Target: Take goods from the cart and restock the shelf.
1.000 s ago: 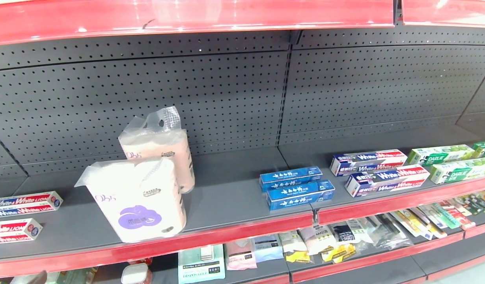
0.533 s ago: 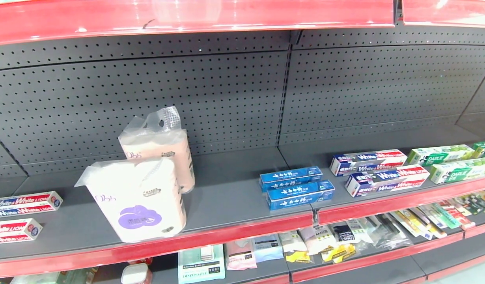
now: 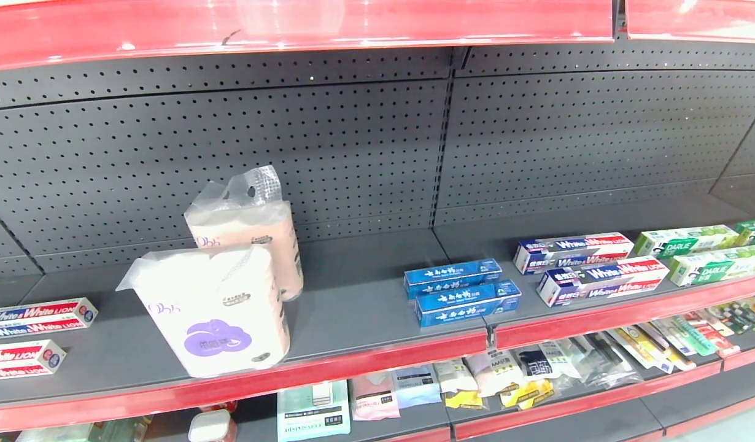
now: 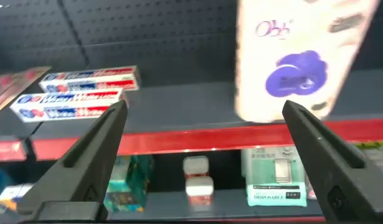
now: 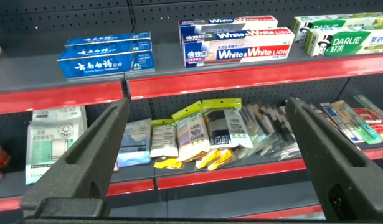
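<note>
Left wrist view shows the left gripper (image 4: 205, 106) with its fingers spread wide and nothing between them, facing the red front edge of the shelf (image 4: 179, 109). Beyond it the white tissue pack (image 4: 291, 62) stands upright near the front of the board. White toothpaste boxes (image 4: 85, 93) lie further along the same board. The right gripper (image 5: 208, 102) is likewise spread and empty, facing sachets (image 5: 197, 130) on the lower tier. Blue toothpaste boxes (image 5: 107, 56) lie on the board above them. A pink tissue pack (image 3: 248, 239) stands just behind the white one.

Left gripper (image 4: 203, 104) and right gripper (image 5: 207, 99) share dark grey, matte, wedge-shaped fingers (image 4: 85, 163); flat, angular faces.
</note>
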